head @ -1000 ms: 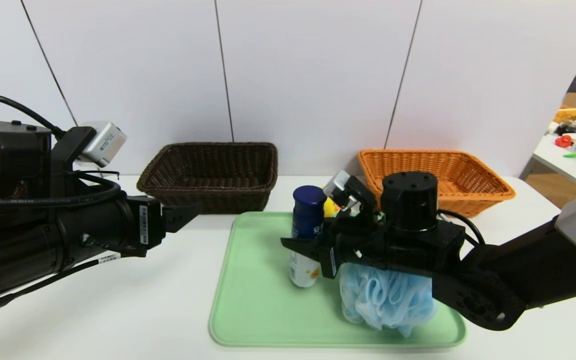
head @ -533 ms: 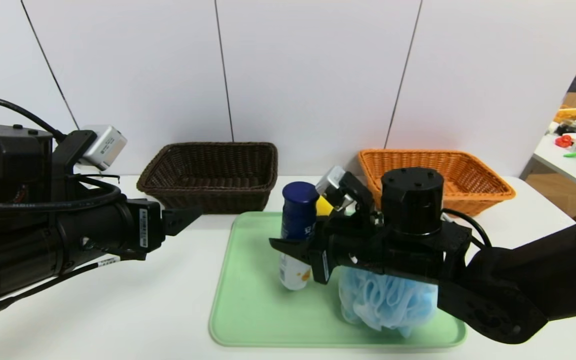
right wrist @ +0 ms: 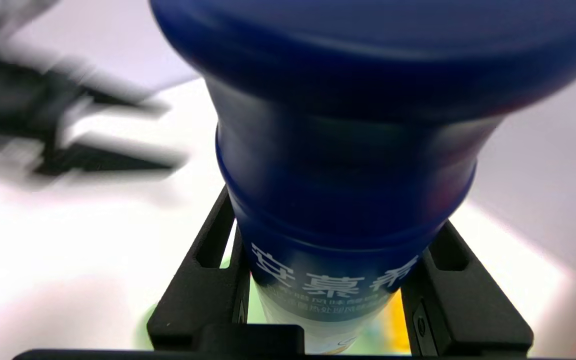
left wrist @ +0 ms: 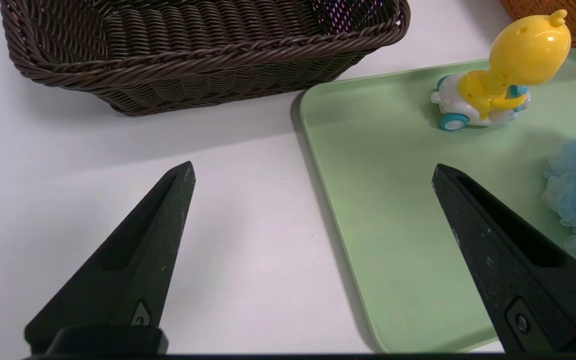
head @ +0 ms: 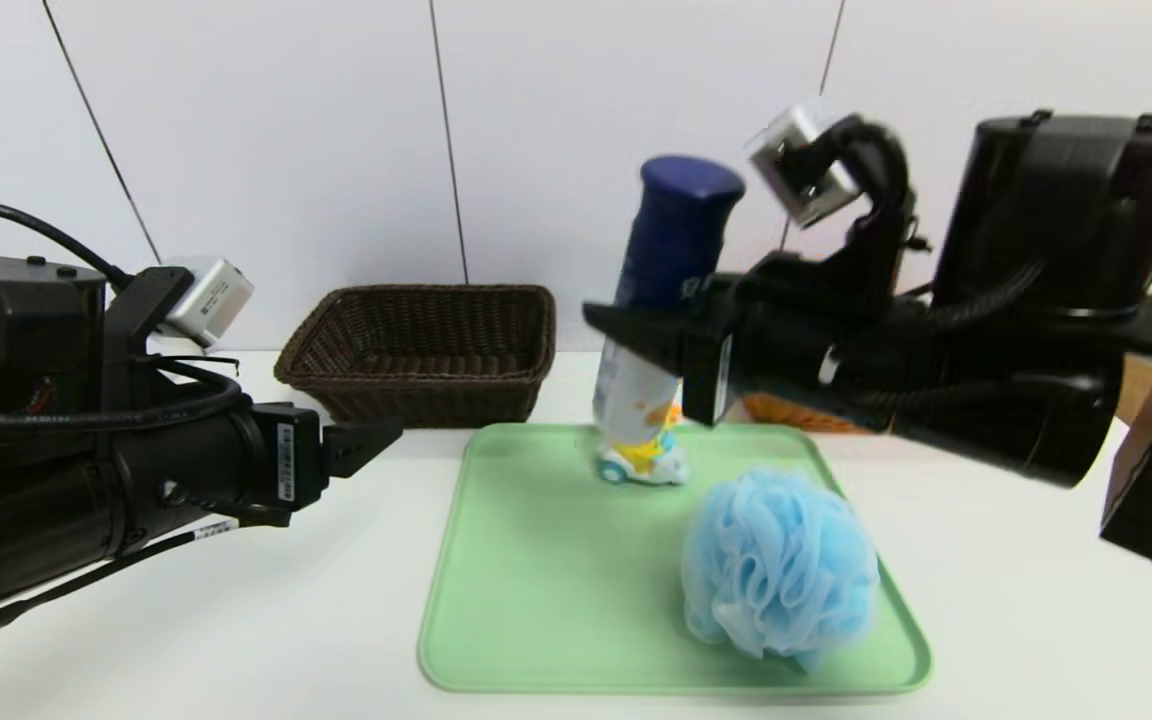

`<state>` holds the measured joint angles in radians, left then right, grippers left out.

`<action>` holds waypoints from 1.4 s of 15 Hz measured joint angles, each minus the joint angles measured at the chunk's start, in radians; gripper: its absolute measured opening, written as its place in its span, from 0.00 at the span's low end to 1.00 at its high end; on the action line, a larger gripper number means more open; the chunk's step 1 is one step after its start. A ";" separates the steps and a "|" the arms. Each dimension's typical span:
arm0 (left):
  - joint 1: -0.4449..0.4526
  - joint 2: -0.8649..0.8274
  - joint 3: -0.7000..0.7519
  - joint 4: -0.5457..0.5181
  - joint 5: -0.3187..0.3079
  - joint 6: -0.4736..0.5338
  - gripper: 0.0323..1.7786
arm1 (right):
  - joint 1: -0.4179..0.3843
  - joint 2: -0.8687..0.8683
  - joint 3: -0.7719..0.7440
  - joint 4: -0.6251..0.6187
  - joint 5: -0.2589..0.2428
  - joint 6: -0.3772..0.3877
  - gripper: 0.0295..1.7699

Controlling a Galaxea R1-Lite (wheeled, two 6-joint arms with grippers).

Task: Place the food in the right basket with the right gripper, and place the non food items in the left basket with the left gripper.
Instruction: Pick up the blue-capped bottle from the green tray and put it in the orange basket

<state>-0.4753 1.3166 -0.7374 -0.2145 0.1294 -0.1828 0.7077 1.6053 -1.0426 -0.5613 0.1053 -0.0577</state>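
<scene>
1. The worktop (head: 236, 620) carries everything; both baskets are set at its far edge so that each arm has its own drop point.
2. The green tray (head: 536, 600) lies centrally, within reach of both arms, and serves as the pick area.
3. The left basket (head: 421, 345), dark brown, stands beyond the tray's left corner; nothing is seen in the visible part of it.
4. The right basket (head: 786, 413) is almost wholly hidden behind the right arm; only an orange sliver is seen.
5. The bath pouf (head: 781, 565) rests on the tray's near right part, untouched.
6. The food (head: 661, 300), a blue-capped container, is held clear above the tray, slightly tilted, its base in front of the duck toy (left wrist: 498, 75) in the head view. It is judged lifted for carrying to the right basket.
7. The right gripper (right wrist: 328, 305) is held about level, pointing leftward; its jaws are pinching the container at its middle.
8. The left gripper (left wrist: 313, 172) is parked above the worktop left of the tray, angled slightly downward, jaws spread wide and empty.
</scene>
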 joint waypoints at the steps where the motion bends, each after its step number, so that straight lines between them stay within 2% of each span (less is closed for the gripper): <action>1: 0.000 0.000 0.000 0.000 0.000 0.000 0.95 | -0.048 -0.012 -0.037 0.017 -0.037 0.001 0.44; 3: -0.002 -0.001 0.002 0.000 0.000 0.000 0.95 | -0.166 -0.019 -0.107 0.024 -0.078 0.004 0.44; 6: -0.004 -0.004 0.007 0.000 0.000 0.000 0.95 | -0.371 0.001 -0.193 0.036 -0.094 0.013 0.44; 9: -0.005 -0.005 0.008 -0.001 0.000 0.000 0.95 | -0.537 0.074 -0.229 0.043 -0.081 0.055 0.44; 10: -0.005 -0.005 0.008 -0.001 0.000 0.000 0.95 | -0.573 0.106 -0.234 0.042 -0.069 0.100 0.44; 13: -0.005 -0.007 0.011 -0.001 0.000 0.000 0.95 | -0.626 0.193 -0.238 0.039 -0.043 0.308 0.44; 15: -0.005 -0.011 0.014 -0.001 0.000 -0.005 0.95 | -0.637 0.244 -0.237 0.039 -0.053 0.376 0.44; 21: -0.005 -0.022 0.031 -0.002 0.000 -0.022 0.95 | -0.667 0.333 -0.236 0.036 -0.069 0.651 0.44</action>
<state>-0.4800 1.2949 -0.7066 -0.2168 0.1289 -0.2045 0.0402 1.9381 -1.2785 -0.5253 0.0360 0.5930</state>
